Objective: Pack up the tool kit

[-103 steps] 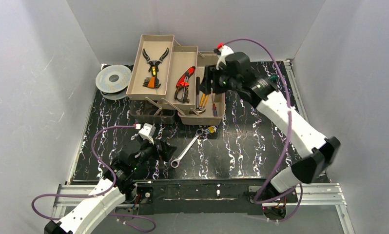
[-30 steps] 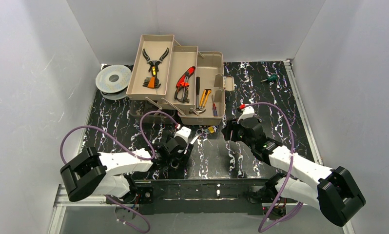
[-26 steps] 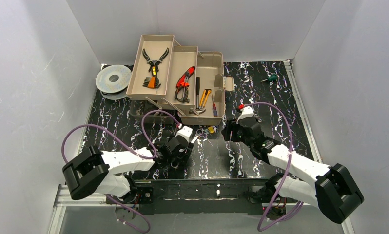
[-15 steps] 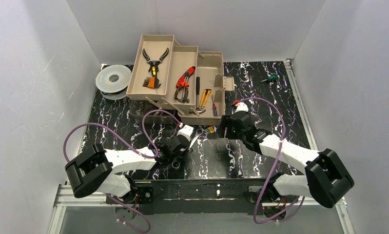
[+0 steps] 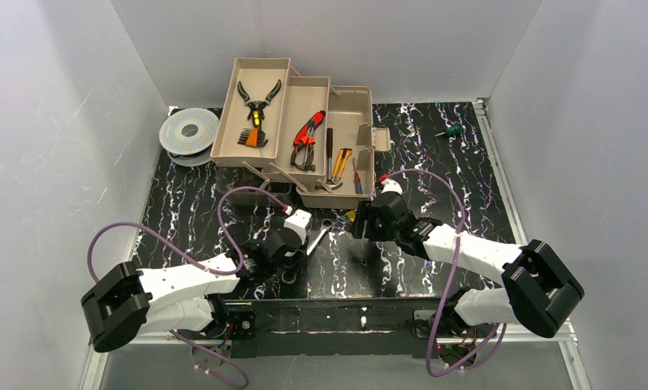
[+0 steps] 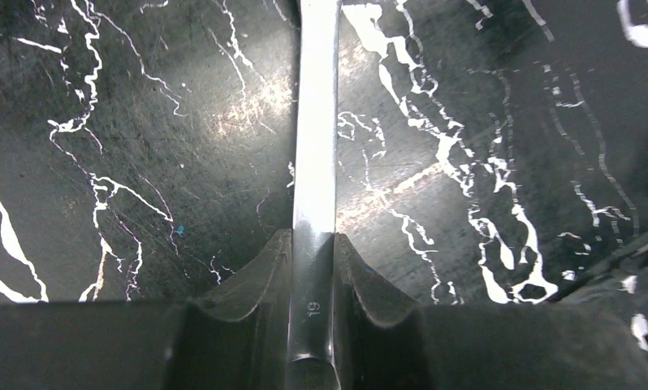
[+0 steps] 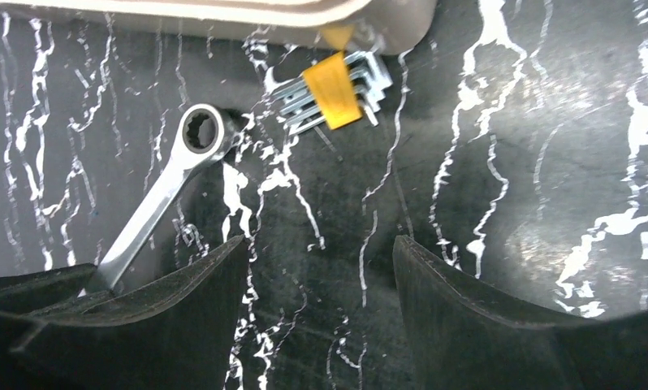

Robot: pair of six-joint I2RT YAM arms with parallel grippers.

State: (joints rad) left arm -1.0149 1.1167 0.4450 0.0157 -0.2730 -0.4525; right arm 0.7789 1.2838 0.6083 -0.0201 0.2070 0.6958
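The tan toolbox stands open at the back, its fold-out trays holding black pliers, red pliers and a hammer. A silver wrench lies on the black marbled table in front of it. My left gripper is shut on the wrench shaft, one finger on each side. My right gripper is open and low over the table, just right of the wrench's ring end. A hex key set in a yellow holder lies ahead of it by the toolbox edge.
A round grey wire spool lies at the back left beside the toolbox. A small green screwdriver lies at the back right. Grey walls close in the table on three sides. The two grippers are close together at the centre front.
My left gripper has shut on the wrench shaft. The right arm has come down and back, from over the toolbox's right tray to just in front of the toolbox beside the wrench's ring end.
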